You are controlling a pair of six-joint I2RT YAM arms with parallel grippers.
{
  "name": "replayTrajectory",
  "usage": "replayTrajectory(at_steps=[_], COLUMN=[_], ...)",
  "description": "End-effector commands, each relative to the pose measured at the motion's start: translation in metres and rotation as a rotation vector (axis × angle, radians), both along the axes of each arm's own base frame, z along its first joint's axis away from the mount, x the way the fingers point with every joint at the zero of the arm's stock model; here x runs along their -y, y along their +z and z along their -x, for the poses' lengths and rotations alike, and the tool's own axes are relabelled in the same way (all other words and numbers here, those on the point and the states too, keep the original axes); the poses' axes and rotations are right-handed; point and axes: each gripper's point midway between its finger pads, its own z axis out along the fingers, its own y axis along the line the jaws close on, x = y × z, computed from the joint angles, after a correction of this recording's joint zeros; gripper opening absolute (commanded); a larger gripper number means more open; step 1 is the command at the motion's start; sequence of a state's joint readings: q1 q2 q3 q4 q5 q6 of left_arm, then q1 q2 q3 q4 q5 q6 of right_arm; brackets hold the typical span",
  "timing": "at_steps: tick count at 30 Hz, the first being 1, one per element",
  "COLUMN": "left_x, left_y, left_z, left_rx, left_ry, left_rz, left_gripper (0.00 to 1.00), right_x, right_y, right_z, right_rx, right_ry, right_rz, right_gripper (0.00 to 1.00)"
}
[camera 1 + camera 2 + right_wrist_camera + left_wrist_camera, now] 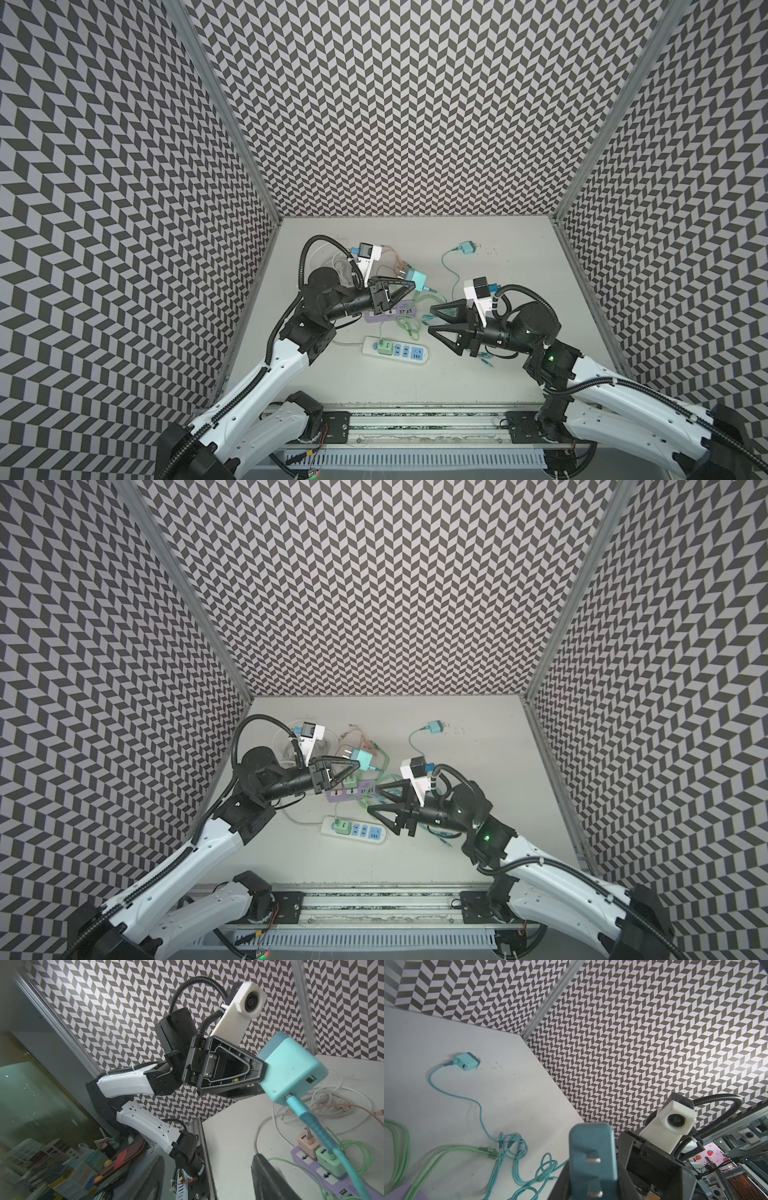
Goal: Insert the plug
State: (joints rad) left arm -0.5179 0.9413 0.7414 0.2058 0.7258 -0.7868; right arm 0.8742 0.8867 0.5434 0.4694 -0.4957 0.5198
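My left gripper (pixel 412 286) (pixel 356 766) is shut on a teal plug (pixel 417 277) (pixel 362 757), held in the air over the purple power strip (pixel 392 314) (pixel 352 794). In the left wrist view the plug (pixel 591 1153) shows two metal prongs facing the camera. The right wrist view shows the plug (pixel 291 1072) pinched at the left gripper's tip. My right gripper (pixel 431 318) (pixel 372 800) (pixel 209 1180) stands open and empty, to the right of the strip.
A white power strip (pixel 409 354) (pixel 370 833) with a green charger (pixel 383 347) lies nearer the front. Pink (pixel 307 1145) and green (pixel 330 1159) chargers sit in the purple strip. Another teal charger (pixel 466 248) (pixel 467 1061) lies at the back. Tangled cables (pixel 512 1147) litter the middle.
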Motion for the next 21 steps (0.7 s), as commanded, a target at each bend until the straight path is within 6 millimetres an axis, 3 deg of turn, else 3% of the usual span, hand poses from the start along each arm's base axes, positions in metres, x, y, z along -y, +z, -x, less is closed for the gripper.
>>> replayTrajectory(at_steps=[1,9,21], left_x=[-0.005,-0.013,-0.014], left_y=[0.028,0.039,0.037], left_z=[0.008,0.017,0.029], left_rx=[0.084,0.120,0.130], left_ry=[0.014,0.037,0.022], left_rz=[0.091,0.147,0.158], left_gripper=[0.00,0.00,0.00], right_x=[0.004,0.000,-0.006], right_y=[0.030,0.038,0.052], right_z=[0.004,-0.010,-0.027], right_rx=[0.007,-0.032,-0.048], right_ry=[0.022,-0.002,-0.035], right_rz=[-0.174,-0.268,-0.346], right_gripper=[0.68,0.69,0.71])
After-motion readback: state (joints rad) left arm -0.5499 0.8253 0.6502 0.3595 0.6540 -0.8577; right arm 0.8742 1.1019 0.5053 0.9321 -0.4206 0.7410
